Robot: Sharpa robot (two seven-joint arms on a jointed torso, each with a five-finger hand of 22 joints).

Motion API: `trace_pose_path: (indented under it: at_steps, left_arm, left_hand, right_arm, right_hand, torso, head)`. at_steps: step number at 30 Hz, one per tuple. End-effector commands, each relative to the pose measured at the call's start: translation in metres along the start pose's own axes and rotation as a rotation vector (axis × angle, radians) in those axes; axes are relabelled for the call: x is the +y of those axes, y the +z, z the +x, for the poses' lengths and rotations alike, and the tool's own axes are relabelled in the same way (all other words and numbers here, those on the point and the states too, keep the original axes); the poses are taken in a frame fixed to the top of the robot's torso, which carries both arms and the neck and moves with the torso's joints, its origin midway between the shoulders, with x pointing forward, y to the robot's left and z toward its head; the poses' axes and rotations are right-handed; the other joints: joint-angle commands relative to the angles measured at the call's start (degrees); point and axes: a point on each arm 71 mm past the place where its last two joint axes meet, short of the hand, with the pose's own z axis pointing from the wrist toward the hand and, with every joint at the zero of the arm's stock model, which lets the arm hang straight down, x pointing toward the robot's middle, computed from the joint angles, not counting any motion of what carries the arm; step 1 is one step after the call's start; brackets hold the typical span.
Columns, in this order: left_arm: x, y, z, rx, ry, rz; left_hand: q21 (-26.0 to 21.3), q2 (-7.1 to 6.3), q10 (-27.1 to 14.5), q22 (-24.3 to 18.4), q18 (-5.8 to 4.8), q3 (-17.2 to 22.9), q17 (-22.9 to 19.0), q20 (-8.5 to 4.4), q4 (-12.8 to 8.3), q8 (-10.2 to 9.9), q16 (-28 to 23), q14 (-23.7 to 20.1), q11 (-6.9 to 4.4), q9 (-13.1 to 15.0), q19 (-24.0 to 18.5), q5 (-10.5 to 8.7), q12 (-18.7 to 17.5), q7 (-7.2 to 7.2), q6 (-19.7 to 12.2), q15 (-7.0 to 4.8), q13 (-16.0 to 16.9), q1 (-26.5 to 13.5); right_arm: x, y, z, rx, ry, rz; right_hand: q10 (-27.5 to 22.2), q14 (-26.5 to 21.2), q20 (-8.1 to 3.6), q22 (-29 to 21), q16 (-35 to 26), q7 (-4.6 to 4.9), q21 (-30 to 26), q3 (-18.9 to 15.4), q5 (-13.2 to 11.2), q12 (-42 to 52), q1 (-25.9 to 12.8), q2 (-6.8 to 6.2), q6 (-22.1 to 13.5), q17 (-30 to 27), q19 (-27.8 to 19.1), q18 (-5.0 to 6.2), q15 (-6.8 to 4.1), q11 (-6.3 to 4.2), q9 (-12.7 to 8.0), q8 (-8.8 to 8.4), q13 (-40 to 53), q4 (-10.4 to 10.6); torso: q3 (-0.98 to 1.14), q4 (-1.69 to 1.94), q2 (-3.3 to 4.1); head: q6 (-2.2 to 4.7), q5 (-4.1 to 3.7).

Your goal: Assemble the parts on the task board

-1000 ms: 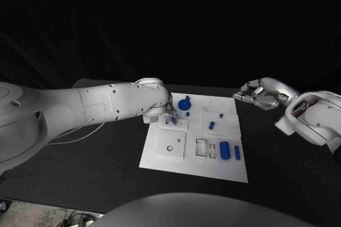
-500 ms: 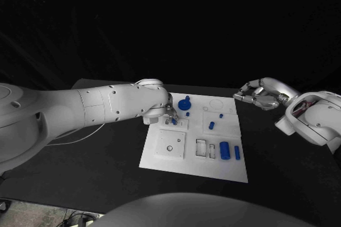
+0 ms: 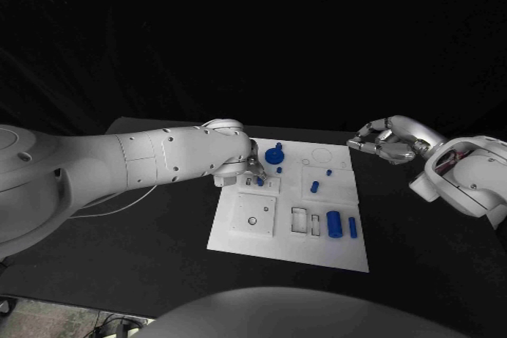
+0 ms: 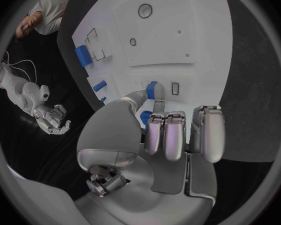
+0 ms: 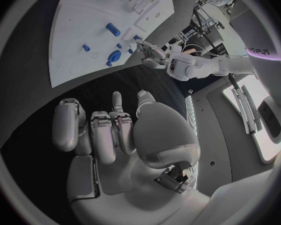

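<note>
Task board (image 3: 298, 239): a white plate laid flat in the middle of the black table (image 3: 158, 243), carrying outlined recesses and round holes.

Left hand (image 3: 251, 173): placed over the board's left part, near its far edge. In the left wrist view a small blue peg (image 4: 152, 89) is pinched between the thumb and one finger, its lower end at or just above the board surface beside a small rectangular slot; whether it is seated cannot be told. The remaining fingers (image 4: 175, 135) are held together, curled and clear of the board.

Right hand (image 3: 385, 142): held above the black table off the board's far right corner, well apart from every part. Its fingers are drawn in loosely, with nothing seen in its grasp in the right wrist view.

Parts recorded on the board:
- a blue round knob (image 3: 275, 155) near the far edge, just beside the left hand;
- a short blue cylinder (image 3: 316, 185) in the middle of the board;
- a small blue stud (image 3: 329, 172) beyond it;
- a large blue cylinder (image 3: 334, 223) lying near the right edge;
- a slimmer blue pin (image 3: 353, 227) lying just to its right.
</note>
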Motion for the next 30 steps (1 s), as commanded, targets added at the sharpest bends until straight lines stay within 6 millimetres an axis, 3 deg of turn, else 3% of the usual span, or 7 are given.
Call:
trace_pose_path:
  at_steps: [1,30]
  left_arm:
    - [-0.002,0.000,0.001,-0.005,-0.002,0.015]
    - [-0.002,0.005,0.012,0.016,0.059,0.015]
  left_hand:
    - [-0.2,0.64,5.9,8.7,0.14,8.8,15.1,-0.09,-8.5,0.3,0.1,6.1,-0.23,-0.1,0.9,0.09,-0.2,-0.46,0.1,-0.33,15.1,-0.1]
    - [-0.7,0.61,5.9,8.3,0.28,9.2,15.1,-0.04,-8.5,0.2,0.1,6.1,-0.16,0.3,0.4,-0.56,-0.2,-0.36,-0.3,-0.25,15.1,-0.1]
  right_arm:
    - [0.001,0.000,0.001,0.012,0.000,-0.007]
    - [-0.001,-0.002,0.001,0.013,0.002,-0.004]
  right_hand:
    - [6.0,5.9,0.10,9.7,0.2,-0.02,-0.2,-0.4,-0.1,0.2,0.5,-0.04,-0.2,15.1,-0.3,0.93,-0.17,-0.02,-0.1,-0.21,15.1,0.0]
    - [6.0,5.9,0.09,9.6,0.2,0.00,-0.6,-0.6,-0.2,0.2,0.5,-0.07,-0.3,15.1,-0.6,1.03,-0.19,-0.07,-0.2,-0.38,15.1,0.0]
  torso:
    - [-0.01,0.01,-0.02]
    - [0.00,0.02,-0.04]
  head:
    - [0.00,-0.01]
    - [0.00,-0.07]
